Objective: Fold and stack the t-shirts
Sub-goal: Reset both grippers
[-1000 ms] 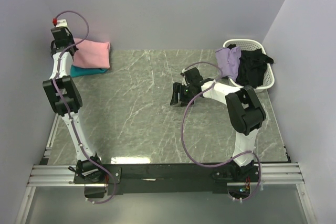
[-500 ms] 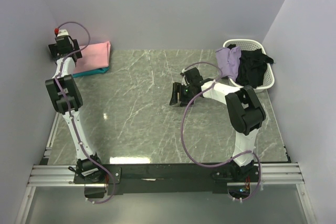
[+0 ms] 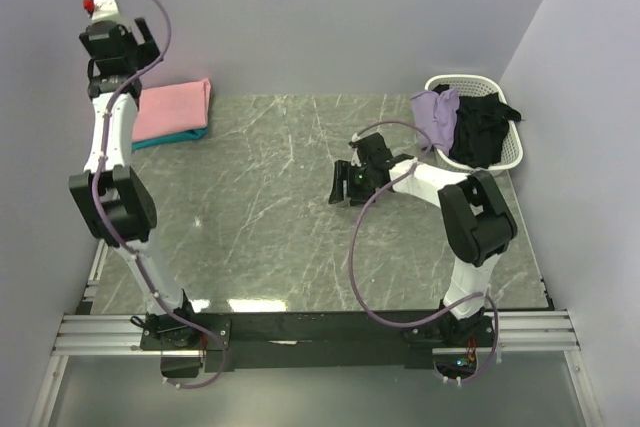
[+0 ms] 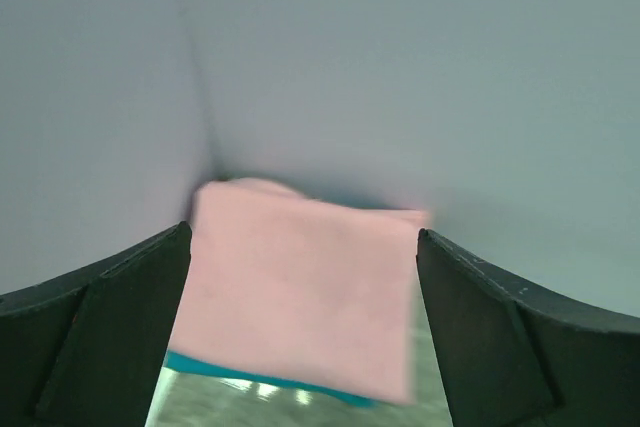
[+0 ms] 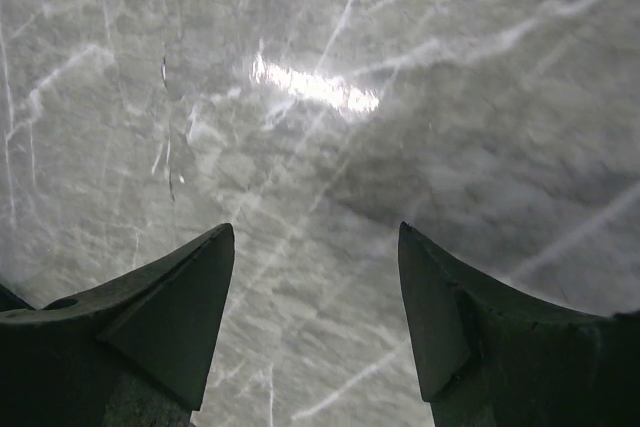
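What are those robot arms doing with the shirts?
They are folding and stacking t-shirts. A folded pink shirt lies on a teal shirt in the far left corner, with the left gripper open above it, holding nothing. The right gripper is open over the table. A lavender shirt and a black shirt wait in the basket.

The left arm stretches up and away from its base, the left gripper held high, jaws spread wide and empty. The right arm bends at the elbow and reaches leftward, the right gripper low, jaws parted, empty.
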Action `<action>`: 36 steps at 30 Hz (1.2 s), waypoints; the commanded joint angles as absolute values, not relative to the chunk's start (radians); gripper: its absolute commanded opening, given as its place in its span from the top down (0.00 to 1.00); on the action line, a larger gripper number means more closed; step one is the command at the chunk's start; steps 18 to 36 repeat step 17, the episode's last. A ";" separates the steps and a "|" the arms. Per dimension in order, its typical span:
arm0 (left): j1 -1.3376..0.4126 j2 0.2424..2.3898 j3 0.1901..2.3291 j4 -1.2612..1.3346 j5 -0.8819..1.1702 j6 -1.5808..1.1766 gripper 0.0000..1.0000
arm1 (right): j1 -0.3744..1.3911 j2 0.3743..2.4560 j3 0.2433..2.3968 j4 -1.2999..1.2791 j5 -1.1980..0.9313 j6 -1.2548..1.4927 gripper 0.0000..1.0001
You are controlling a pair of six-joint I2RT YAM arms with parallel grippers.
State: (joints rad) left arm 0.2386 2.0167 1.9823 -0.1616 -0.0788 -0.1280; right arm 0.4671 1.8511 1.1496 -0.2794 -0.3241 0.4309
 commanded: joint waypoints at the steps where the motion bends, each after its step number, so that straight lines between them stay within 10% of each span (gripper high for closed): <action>1: 0.112 1.840 1.878 -0.225 -0.069 -0.228 0.01 | 0.474 1.714 1.121 -0.298 -0.235 0.394 0.27; 17: -0.513 1.205 0.958 -0.195 -0.317 -0.511 0.00 | 0.474 1.235 0.875 -0.312 0.015 0.420 0.25; 36: -0.513 1.205 0.958 -0.195 -0.317 -0.511 0.00 | 0.474 1.235 0.875 -0.312 0.015 0.420 0.25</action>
